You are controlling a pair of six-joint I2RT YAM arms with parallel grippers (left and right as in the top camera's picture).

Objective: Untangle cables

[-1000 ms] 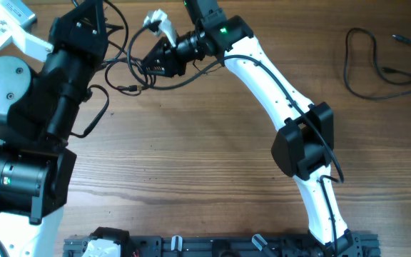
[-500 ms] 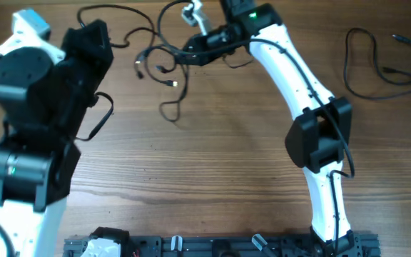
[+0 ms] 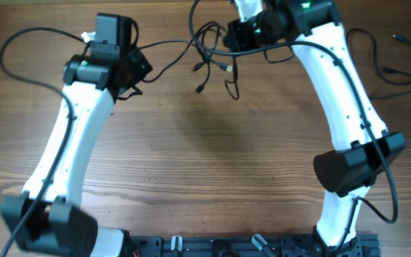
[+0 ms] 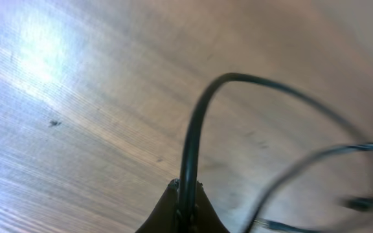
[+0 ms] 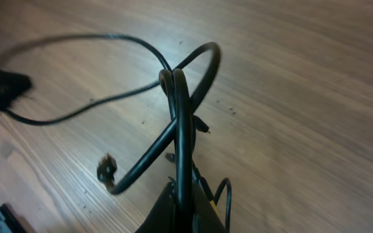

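Thin black cables [image 3: 207,44] hang in a loose tangle between my two grippers at the far middle of the table, with small plug ends [image 3: 200,88] dangling. My left gripper [image 3: 138,68] is shut on one cord [image 4: 190,142], which runs right toward the tangle; its fingertips [image 4: 185,189] pinch the cord. My right gripper [image 3: 231,36] is shut on a looped cord [image 5: 180,110] and holds it above the wood; its fingertips [image 5: 181,186] show in the right wrist view, and a plug end [image 5: 107,169] hangs below the loop.
Another thin black cord [image 3: 366,68] lies by itself at the far right. A black cord loop [image 3: 20,39] arcs out left of the left arm. A black rack [image 3: 220,246] runs along the front edge. The wooden table [image 3: 205,164] lies below.
My right gripper has carried the tangle to the right. My left gripper has come down, and a cord now stretches between them. The loops have opened and plug ends hang free.
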